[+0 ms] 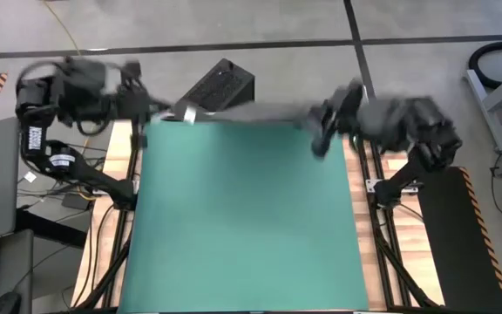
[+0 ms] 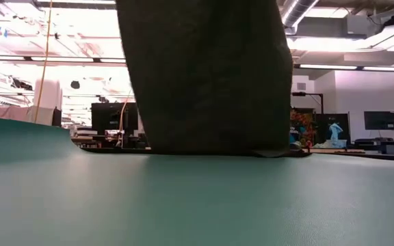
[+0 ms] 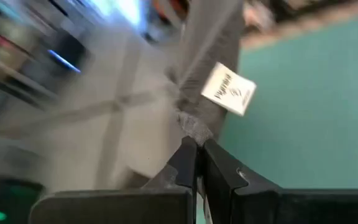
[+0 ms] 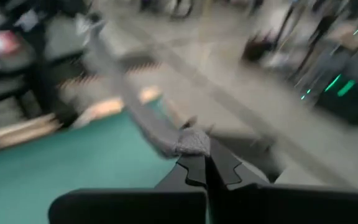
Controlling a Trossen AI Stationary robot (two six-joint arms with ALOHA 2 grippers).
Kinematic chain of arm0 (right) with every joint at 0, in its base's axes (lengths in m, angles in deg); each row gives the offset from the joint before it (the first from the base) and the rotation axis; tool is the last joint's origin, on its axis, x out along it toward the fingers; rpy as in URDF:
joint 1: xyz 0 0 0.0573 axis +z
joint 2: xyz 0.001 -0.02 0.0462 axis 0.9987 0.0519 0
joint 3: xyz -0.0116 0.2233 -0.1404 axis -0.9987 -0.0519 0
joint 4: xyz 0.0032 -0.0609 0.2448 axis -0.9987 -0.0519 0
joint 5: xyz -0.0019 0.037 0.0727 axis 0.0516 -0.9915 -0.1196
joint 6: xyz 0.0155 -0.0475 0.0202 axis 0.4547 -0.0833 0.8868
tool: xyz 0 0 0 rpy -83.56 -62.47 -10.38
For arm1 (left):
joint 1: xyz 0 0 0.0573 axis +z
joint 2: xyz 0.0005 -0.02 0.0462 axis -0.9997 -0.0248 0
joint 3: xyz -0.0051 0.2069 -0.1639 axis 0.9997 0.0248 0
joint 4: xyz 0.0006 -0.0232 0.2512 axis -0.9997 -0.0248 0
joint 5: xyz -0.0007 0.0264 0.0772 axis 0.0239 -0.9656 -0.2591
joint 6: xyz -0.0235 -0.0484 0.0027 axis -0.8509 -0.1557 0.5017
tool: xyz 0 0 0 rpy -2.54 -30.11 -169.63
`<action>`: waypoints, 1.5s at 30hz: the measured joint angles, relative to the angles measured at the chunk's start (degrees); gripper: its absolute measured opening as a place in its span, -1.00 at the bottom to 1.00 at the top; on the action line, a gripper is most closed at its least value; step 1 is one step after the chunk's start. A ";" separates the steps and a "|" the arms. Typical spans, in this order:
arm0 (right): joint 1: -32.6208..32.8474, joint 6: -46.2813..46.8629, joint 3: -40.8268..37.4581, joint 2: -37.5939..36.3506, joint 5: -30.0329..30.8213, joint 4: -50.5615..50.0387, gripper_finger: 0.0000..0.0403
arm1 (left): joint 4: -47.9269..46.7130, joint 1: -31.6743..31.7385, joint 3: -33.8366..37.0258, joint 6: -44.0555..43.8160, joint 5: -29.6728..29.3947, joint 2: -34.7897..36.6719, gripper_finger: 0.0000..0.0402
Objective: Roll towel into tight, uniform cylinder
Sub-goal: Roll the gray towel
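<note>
The dark grey towel (image 1: 251,113) hangs stretched between my two grippers above the far edge of the green mat (image 1: 247,218). In the low view it hangs as a wide dark sheet (image 2: 207,75) with its lower edge at the mat. My left gripper (image 1: 168,109) is shut on one top corner (image 3: 194,127), next to the white tag (image 3: 229,90). My right gripper (image 1: 321,122) is shut on the other corner (image 4: 188,142).
A black box (image 1: 220,85) lies on the floor just beyond the mat's far edge. Wooden table strips and frame rails (image 1: 111,227) run along both sides of the mat. A small light blue (image 2: 335,131) object sits on a desk far off in the room.
</note>
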 joint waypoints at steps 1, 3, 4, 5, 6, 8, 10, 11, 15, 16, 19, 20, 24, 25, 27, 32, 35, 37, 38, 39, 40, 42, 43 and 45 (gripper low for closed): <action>2.73 5.88 0.00 1.24 0.04 -3.60 -0.97 | -2.33 -2.23 0.68 -3.48 0.06 -0.03 -1.00; 7.67 17.14 0.02 4.47 0.02 -9.53 -0.97 | -1.69 -6.75 3.80 -10.24 1.43 0.51 -1.00; 9.85 22.35 0.00 6.37 0.04 -12.13 -0.97 | -1.78 -9.08 5.73 -12.82 3.47 1.36 -1.00; 11.86 27.22 -0.02 8.49 0.00 -14.20 -0.97 | -1.57 -11.44 7.63 -15.04 5.63 1.81 -1.00; 13.62 32.00 -0.04 10.63 -0.26 -15.36 -0.97 | -0.83 -13.82 9.52 -17.65 7.01 2.08 -1.00; 16.76 39.46 -0.09 14.71 -0.32 -16.97 -0.97 | -1.36 -18.80 14.04 -23.93 6.74 3.07 -1.00; 19.08 43.81 -0.07 18.41 -0.43 -16.81 -0.97 | -1.48 -24.27 19.43 -30.65 4.94 3.61 -1.00; 20.08 45.96 -0.07 20.14 -0.90 -16.87 -0.97 | -1.23 -26.99 22.18 -33.89 3.54 3.71 -1.00; 22.93 56.87 -0.10 25.68 -3.24 -16.86 -0.97 | -0.75 -36.66 32.66 -45.44 2.92 3.68 -1.00; 23.66 59.39 -0.11 26.32 -3.24 -16.90 -0.97 | -0.09 -38.80 35.24 -48.03 2.96 3.72 -1.00; 25.15 64.76 0.05 27.65 -4.47 -16.90 -0.97 | 5.66 -43.85 42.17 -53.06 3.07 3.68 -1.00; 25.51 66.11 0.09 28.21 -5.51 -16.91 -0.97 | 7.46 -45.03 43.70 -54.06 3.37 3.64 -1.00; 26.65 69.16 -0.07 31.46 -10.44 -16.81 -0.97 | 12.58 -48.20 46.54 -56.05 3.57 4.64 -1.00; 26.83 69.34 -0.07 32.16 -11.16 -16.68 -0.97 | 12.62 -48.68 46.60 -56.28 3.46 4.83 -1.00; 27.11 69.43 -0.03 33.21 -12.40 -16.24 -0.97 | 12.60 -49.65 46.66 -56.96 3.13 4.92 -1.00; 27.21 69.44 -0.07 36.20 -16.20 -13.70 -0.96 | 12.62 -52.57 46.70 -58.96 3.20 4.91 -1.00; 27.06 69.74 -0.05 37.00 -17.08 -12.46 -0.96 | 12.66 -55.28 46.70 -59.73 2.66 4.58 -1.00; 27.05 70.66 -0.04 37.12 -17.08 -11.69 -0.95 | 12.64 -56.70 46.70 -61.39 1.19 4.58 -1.00; 27.04 70.95 -0.04 37.12 -17.08 -11.31 -0.95 | 12.63 -57.27 46.70 -62.29 0.37 4.58 -1.00; 27.02 71.16 -0.04 37.12 -17.06 -10.90 -0.95 | 12.57 -57.86 46.70 -63.05 -0.38 4.58 -1.00; 26.77 71.59 -0.04 37.12 -16.88 -10.78 -0.95 | 12.63 -58.32 46.70 -63.62 -0.93 4.58 -1.00; 26.72 72.58 -0.03 37.04 -16.62 -10.87 -0.95 | 12.61 -59.29 46.70 -64.29 -2.06 4.58 -1.00; 26.77 72.69 -0.02 37.01 -16.58 -10.79 -0.95 | 12.61 -59.76 46.70 -64.72 -2.67 4.58 -1.00; 26.77 72.84 -0.03 36.99 -16.13 -10.63 -0.95 | 12.59 -60.66 46.70 -65.41 -3.58 4.58 -1.00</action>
